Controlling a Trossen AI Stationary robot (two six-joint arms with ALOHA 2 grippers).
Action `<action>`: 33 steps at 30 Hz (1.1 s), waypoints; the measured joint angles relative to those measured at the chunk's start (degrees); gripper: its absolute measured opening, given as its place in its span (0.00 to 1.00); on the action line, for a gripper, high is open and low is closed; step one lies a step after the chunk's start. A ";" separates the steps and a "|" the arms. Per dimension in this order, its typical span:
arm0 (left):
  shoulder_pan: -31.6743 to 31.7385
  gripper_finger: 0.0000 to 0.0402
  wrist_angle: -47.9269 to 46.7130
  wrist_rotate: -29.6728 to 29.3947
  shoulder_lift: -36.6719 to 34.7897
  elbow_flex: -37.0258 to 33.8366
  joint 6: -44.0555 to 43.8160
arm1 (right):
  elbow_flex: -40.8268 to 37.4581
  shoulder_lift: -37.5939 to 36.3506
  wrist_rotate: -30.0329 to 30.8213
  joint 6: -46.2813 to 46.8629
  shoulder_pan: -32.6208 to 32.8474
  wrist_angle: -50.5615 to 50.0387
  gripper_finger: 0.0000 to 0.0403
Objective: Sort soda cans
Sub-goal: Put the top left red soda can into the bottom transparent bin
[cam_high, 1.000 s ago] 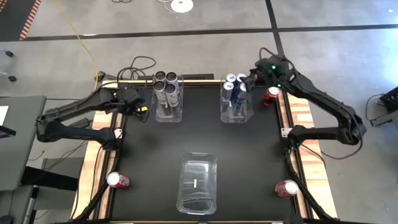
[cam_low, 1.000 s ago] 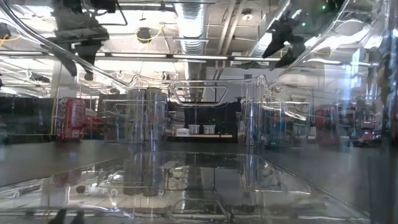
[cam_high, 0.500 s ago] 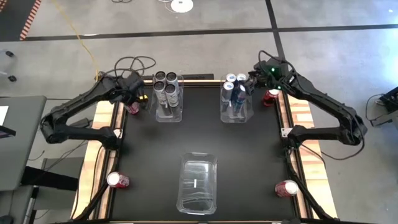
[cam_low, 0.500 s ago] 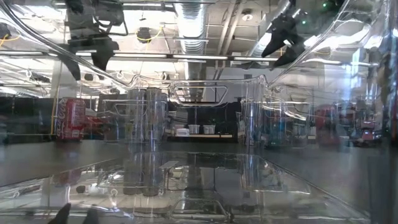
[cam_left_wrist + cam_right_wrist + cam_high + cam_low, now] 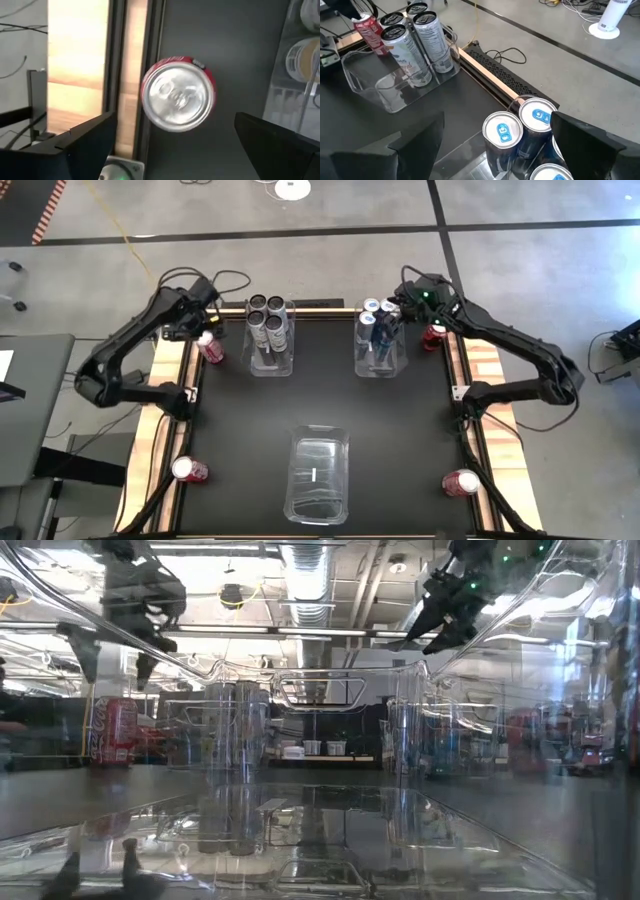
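- Left gripper [image 5: 172, 145] has swung back over the red can [image 5: 210, 348] at ten o'clock, fingers spread to straddle it.
- Right gripper [image 5: 495, 145], spread and empty, hovers above the blue cans [image 5: 378, 320].

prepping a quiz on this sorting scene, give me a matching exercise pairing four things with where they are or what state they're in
Things:
1. left gripper
2. right gripper
3. dark grey cans
4. front bin

Places or states:
A. holds no cans
B. grouped in the back left bin
C. open above a red can
D. open above the blue-and-silver cans

Pairs: 1-C, 2-D, 3-B, 4-A
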 joint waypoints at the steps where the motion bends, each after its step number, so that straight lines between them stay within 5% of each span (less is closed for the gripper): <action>1: 0.29 0.99 0.62 0.09 0.87 0.00 0.00 | 0.00 0.26 -0.19 -0.21 -0.02 0.32 0.95; 11: 1.37 0.99 1.04 -0.34 7.49 0.00 -0.34 | 0.00 0.57 -1.34 -1.36 -0.37 -0.44 0.95; 33: 1.38 0.98 11.79 0.67 7.74 -7.50 -14.66 | 0.00 0.55 -1.34 -3.95 -0.42 -0.33 0.95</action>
